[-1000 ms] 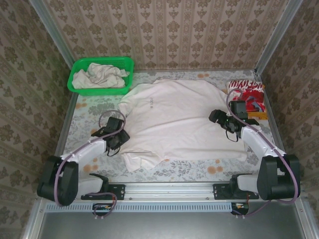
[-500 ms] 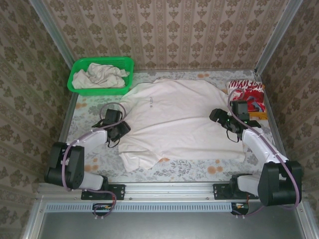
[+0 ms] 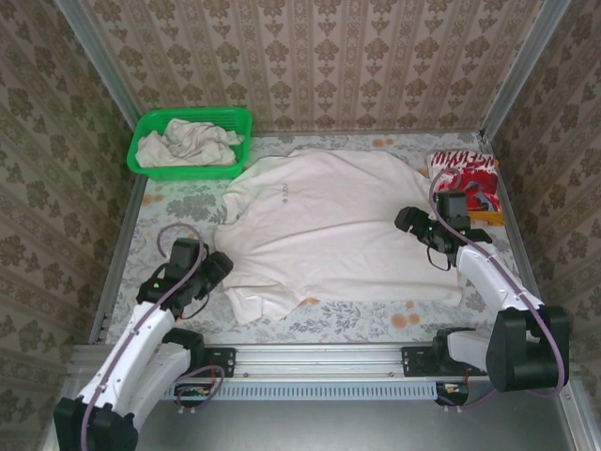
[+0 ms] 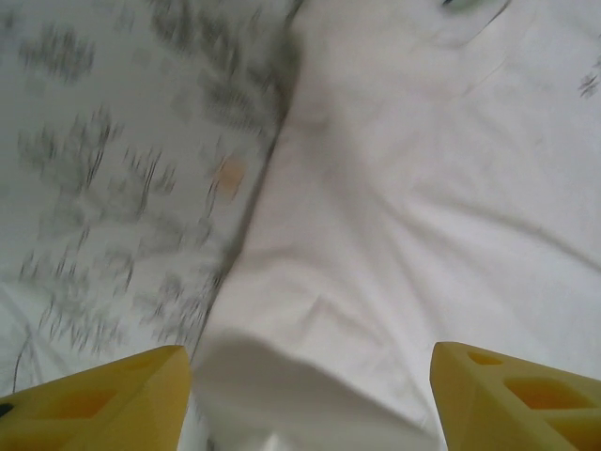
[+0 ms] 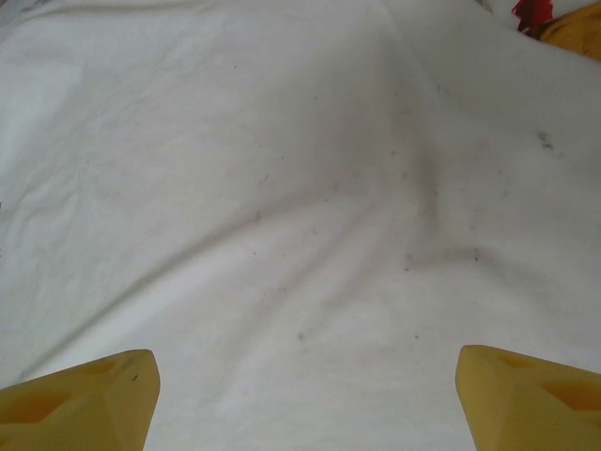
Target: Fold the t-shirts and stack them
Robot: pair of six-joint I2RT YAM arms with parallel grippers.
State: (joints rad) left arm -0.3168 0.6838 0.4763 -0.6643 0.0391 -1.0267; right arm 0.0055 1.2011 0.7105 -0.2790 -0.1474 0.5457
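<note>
**Top view.**
- Table [image 3: 178,202]: has a floral cover.
- Spread shirt [image 3: 329,225]: off-white, lying flat mid-table, with a small dark print on its chest.
- Basket [image 3: 192,115]: green, in the far left corner, holding a crumpled shirt [image 3: 183,143].
- Folded shirt [image 3: 462,169]: red-and-white, at the far right edge, just beside the spread shirt's hem.
- Left gripper [image 3: 216,268]: at the spread shirt's left edge, near the collar.
- Right gripper [image 3: 404,221]: over the spread shirt's right side.

**Left wrist view.**
- Left gripper [image 4: 310,395]: yellow fingers set wide apart, nothing held.
- Spread shirt [image 4: 423,188]: its edge runs beneath the gripper, with the table [image 4: 113,188] to the left.

**Right wrist view.**
- Right gripper [image 5: 305,385]: fingers spread wide, nothing held.
- Spread shirt [image 5: 282,188]: lightly creased, beneath the gripper.
- Folded shirt [image 5: 528,11]: a corner shows at the top right.
</note>
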